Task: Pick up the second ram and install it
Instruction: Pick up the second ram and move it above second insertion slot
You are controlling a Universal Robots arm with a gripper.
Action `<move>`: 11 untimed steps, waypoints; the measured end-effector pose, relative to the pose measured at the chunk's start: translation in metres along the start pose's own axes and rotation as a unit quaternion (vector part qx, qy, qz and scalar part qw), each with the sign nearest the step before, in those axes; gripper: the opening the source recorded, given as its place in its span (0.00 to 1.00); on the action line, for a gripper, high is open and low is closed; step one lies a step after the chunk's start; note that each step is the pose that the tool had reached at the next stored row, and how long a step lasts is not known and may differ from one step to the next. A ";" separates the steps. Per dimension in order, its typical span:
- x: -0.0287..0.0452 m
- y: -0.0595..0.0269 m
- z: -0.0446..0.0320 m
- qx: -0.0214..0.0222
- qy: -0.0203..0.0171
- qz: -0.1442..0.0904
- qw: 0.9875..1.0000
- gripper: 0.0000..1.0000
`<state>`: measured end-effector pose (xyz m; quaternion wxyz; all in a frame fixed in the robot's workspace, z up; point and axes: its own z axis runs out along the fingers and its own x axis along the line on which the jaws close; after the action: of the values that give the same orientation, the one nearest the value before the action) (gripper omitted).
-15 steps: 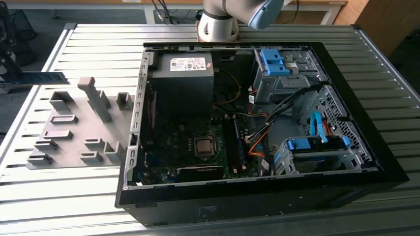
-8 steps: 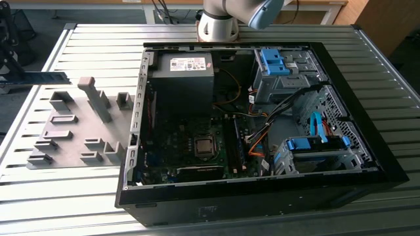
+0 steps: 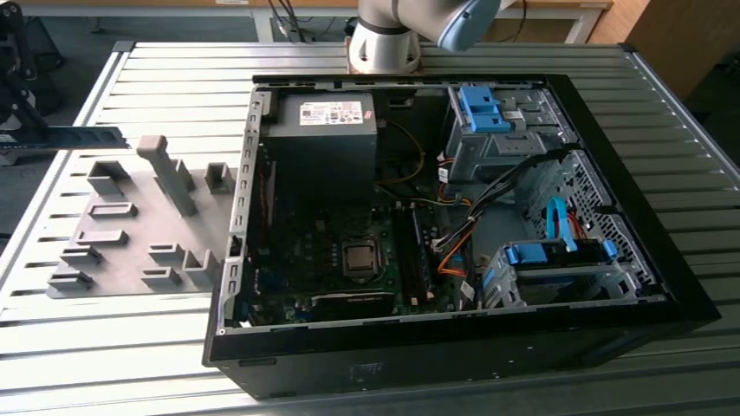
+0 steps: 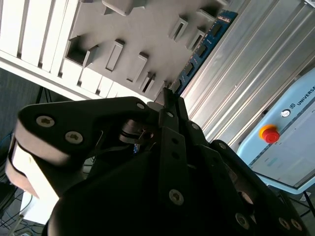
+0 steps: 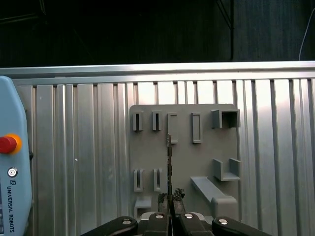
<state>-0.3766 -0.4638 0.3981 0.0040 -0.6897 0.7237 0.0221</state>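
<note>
The gripper [image 5: 170,196] is clenched on the second ram [image 3: 81,139], holding it in the air at the exterior view's left, over the slatted metal table [image 3: 173,78] and just past the grey fixture plate [image 3: 151,191], well apart from the open computer case [image 3: 463,360]. In the first wrist view the board's thin edge juts out from between the fingers above the plate, with a light-blue teach pendant [image 5: 12,162] off to one side
</note>
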 end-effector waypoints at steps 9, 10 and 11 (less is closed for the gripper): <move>-0.0002 -0.0039 -0.0001 0.000 0.000 0.000 1.000 0.14; -0.0002 -0.0043 -0.0002 0.000 0.000 0.000 1.000 0.14; -0.0002 -0.0048 -0.0002 0.000 0.000 0.000 1.000 0.14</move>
<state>-0.3718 -0.4638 0.3982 0.0040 -0.6897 0.7237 0.0221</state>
